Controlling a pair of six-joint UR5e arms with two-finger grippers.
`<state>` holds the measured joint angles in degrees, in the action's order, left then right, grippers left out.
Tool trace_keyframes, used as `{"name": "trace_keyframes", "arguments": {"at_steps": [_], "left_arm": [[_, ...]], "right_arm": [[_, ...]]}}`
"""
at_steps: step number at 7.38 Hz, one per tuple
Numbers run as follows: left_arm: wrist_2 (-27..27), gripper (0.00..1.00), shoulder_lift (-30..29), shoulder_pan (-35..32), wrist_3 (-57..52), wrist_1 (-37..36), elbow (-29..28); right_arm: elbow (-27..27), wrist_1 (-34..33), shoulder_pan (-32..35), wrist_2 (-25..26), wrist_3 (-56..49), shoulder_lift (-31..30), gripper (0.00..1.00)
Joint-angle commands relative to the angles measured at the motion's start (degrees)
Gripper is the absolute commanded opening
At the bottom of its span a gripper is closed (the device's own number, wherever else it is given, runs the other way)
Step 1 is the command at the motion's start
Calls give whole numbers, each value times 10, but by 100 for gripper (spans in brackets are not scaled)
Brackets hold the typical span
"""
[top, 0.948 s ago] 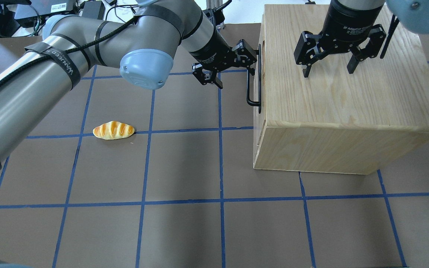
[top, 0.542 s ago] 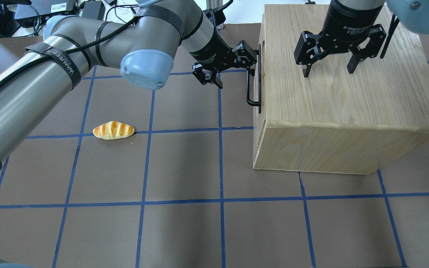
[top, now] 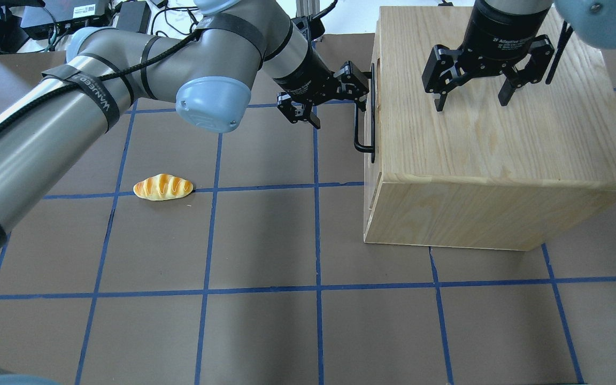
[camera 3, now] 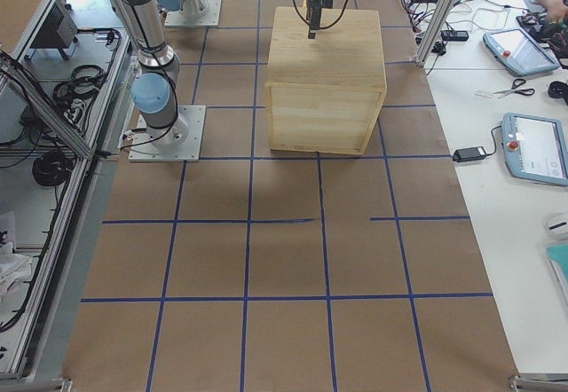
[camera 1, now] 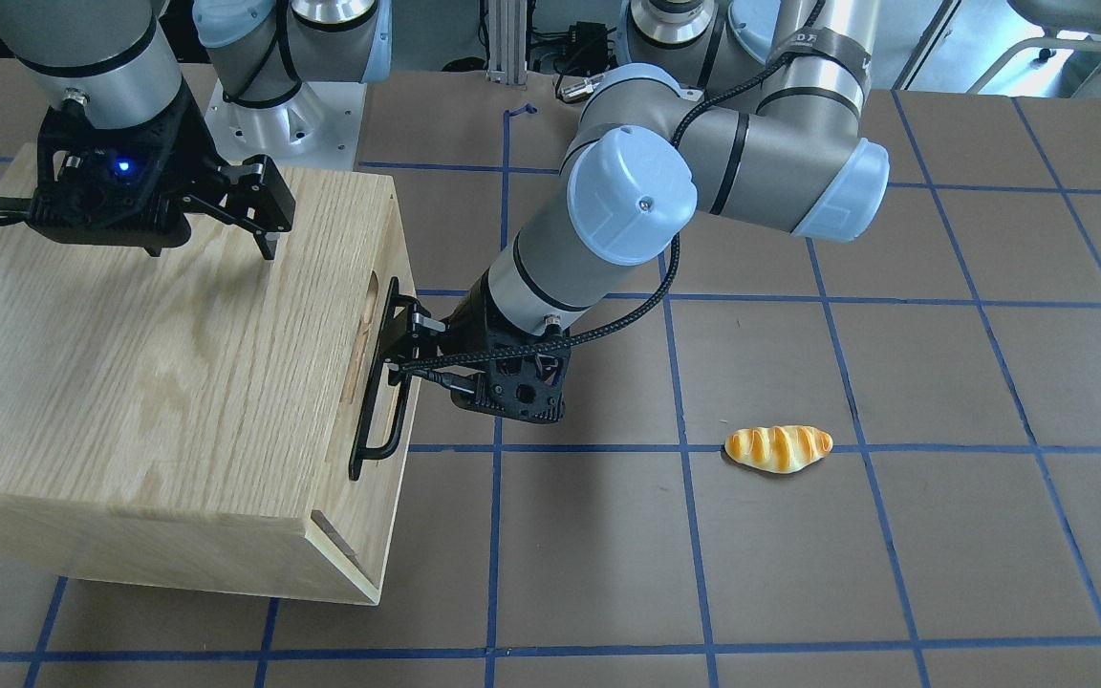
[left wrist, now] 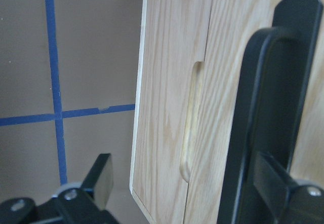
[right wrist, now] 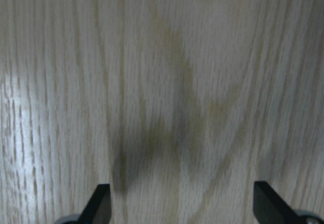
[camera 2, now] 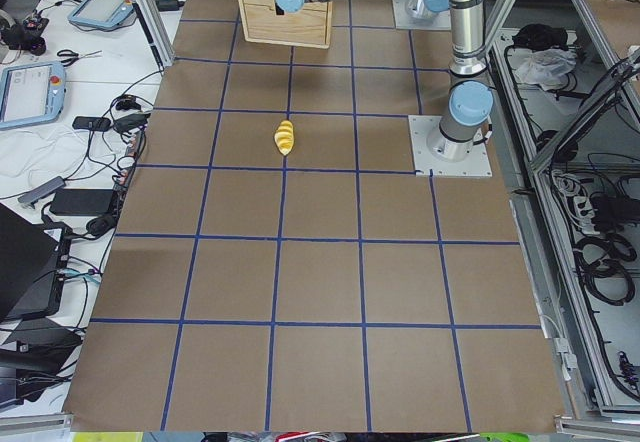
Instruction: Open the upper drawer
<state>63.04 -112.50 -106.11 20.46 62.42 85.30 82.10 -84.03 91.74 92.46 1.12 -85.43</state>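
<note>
Table (top: 265, 240): flat top covered in brown sheet, blue tape lines forming a square grid; sheet lies smooth in the overhead view.

Directly on it: oak-grained cabinet box (top: 500, 133), upright, on the robot's right half, its base sitting over tape lines; toy bread roll (top: 163, 187), orange-yellow with pale stripes, on the robot's left half, lying along a tape line and touching it, well apart from the box; two square grey arm base plates (camera 2: 450, 162) (camera 3: 169, 144) at the robot-side edge.
</note>
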Motion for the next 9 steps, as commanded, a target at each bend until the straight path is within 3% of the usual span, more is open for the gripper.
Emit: {"name": "trace_keyframes", "arguments": {"at_steps": [1, 3, 5, 9], "left_arm": [[-1, 100, -3, -1, 0, -5, 3], [3, 100, -2, -1, -4, -5, 3], [48, 100, 3, -1, -30, -4, 3], [50, 100, 8, -1, -45, -2, 7]], "right_arm": [[0, 0, 0, 0, 0, 0, 100], [0, 0, 0, 0, 0, 0, 100], [0, 0, 0, 0, 0, 0, 100], [0, 0, 0, 0, -1, 0, 100]]}}
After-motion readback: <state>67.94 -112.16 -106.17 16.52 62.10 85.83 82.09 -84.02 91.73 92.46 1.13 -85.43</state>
